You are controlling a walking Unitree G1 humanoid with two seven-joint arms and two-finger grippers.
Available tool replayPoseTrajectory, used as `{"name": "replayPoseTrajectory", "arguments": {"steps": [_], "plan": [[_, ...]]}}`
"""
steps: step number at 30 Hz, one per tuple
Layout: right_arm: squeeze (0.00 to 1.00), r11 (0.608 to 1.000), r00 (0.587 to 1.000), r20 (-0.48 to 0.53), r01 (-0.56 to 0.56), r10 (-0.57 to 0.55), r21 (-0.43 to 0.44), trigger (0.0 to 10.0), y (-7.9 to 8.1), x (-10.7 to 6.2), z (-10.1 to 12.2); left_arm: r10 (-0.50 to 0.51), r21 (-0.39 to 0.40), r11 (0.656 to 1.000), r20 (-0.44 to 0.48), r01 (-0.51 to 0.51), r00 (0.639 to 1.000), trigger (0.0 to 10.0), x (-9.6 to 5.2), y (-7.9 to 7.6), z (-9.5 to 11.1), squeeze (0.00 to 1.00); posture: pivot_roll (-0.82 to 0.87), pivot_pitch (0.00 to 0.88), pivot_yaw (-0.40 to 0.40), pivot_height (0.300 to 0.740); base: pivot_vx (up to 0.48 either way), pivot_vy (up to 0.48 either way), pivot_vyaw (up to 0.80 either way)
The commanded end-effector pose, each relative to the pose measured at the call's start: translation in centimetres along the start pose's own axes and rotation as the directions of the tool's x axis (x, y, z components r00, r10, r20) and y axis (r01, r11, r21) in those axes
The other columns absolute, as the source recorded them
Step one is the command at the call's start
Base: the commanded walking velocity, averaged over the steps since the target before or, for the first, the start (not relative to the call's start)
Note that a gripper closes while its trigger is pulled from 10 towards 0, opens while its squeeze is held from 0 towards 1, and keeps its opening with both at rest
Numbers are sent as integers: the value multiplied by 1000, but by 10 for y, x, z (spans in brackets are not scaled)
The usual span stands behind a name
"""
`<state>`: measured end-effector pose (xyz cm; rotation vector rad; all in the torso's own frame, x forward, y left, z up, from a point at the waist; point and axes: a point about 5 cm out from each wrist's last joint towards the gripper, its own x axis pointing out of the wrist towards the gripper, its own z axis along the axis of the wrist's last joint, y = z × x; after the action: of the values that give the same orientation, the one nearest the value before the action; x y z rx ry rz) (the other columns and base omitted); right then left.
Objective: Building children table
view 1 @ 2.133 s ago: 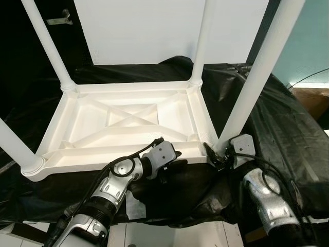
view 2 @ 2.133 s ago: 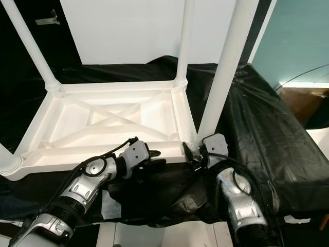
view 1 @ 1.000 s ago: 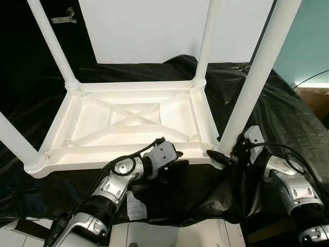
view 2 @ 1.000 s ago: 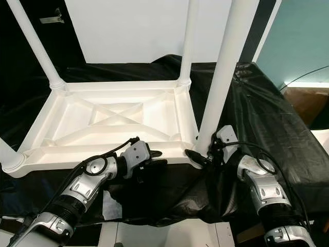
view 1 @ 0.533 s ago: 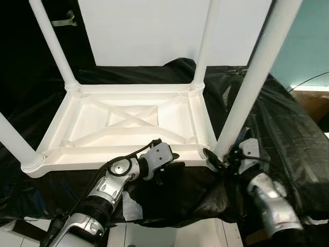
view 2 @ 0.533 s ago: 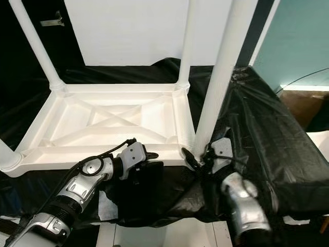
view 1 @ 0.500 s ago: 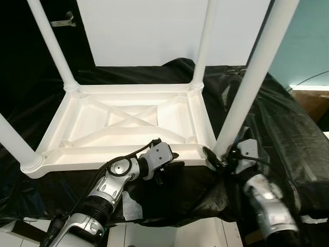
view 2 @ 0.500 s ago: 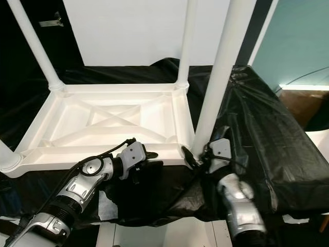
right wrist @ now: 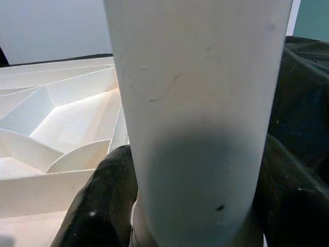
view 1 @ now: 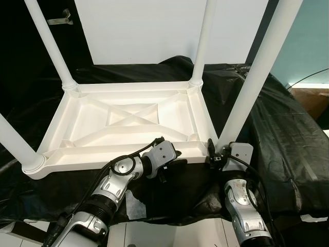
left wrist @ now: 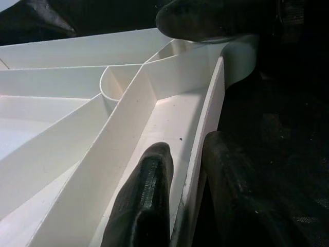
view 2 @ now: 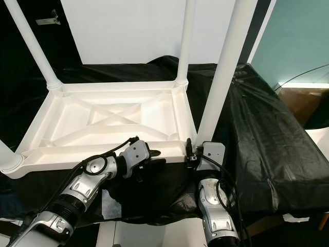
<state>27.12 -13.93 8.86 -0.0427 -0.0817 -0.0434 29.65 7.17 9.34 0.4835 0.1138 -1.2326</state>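
A white plastic children's table [view 1: 128, 121] lies upside down on a black sheet, its legs pointing up. My left gripper [view 1: 172, 164] is shut on the table's near rim [left wrist: 205, 139]: one finger [left wrist: 144, 200] lies inside the frame, the other [left wrist: 231, 195] outside. My right gripper [view 1: 218, 157] sits at the foot of the near right leg [view 1: 252, 77], at the table's near right corner. In the right wrist view the leg [right wrist: 200, 103] stands between the two black fingers [right wrist: 97, 206], which press on either side of it.
Three more legs rise at the far left [view 1: 51, 46], far right [view 1: 201, 41] and near left [view 1: 15, 144]. A white panel [view 1: 169, 31] stands behind the table. Crumpled black sheeting [view 1: 288, 128] covers the surface, sloping down on the right. A metal bracket [view 1: 60, 19] hangs at the back left.
My right forearm has swung in from the right and now points straight at the near right leg, with the gripper still at the leg's foot. The left gripper has stayed on the rim.
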Motion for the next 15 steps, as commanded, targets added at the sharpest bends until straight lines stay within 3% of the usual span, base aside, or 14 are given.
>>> {"name": "replayPoseTrajectory", "arguments": {"steps": [1,4,5,12,13,15], "plan": [[0,999,997,-78,-4,2,-33,10000,-7,-3,-14,-82,-58,995,-95,77,992,10000,1,-21,-24,0,12,20,-29,740,0,0,0],[0,997,998,-45,-54,52,-55,10000,6,-4,-9,-77,-57,996,-93,72,993,10000,1,-19,-23,0,10,20,-30,740,0,0,0],[1000,996,997,-36,-63,61,-58,10000,7,-3,-8,-77,-56,996,-93,72,993,10000,2,-19,-23,0,5,19,-31,740,0,0,0],[1000,973,975,15,-221,222,-66,10000,10,9,9,-87,-48,995,-107,82,990,10000,4,-22,-25,0,-8,18,-31,740,0,0,0],[4,965,967,22,-253,255,-63,10000,10,12,13,-88,-47,995,-108,84,990,10000,4,-22,-25,0,-10,18,-31,740,0,0,0],[0,960,961,24,-273,275,-59,10000,9,13,14,-89,-47,995,-108,85,990,10000,4,-22,-25,0,-10,17,-31,740,0,0,0]]}}
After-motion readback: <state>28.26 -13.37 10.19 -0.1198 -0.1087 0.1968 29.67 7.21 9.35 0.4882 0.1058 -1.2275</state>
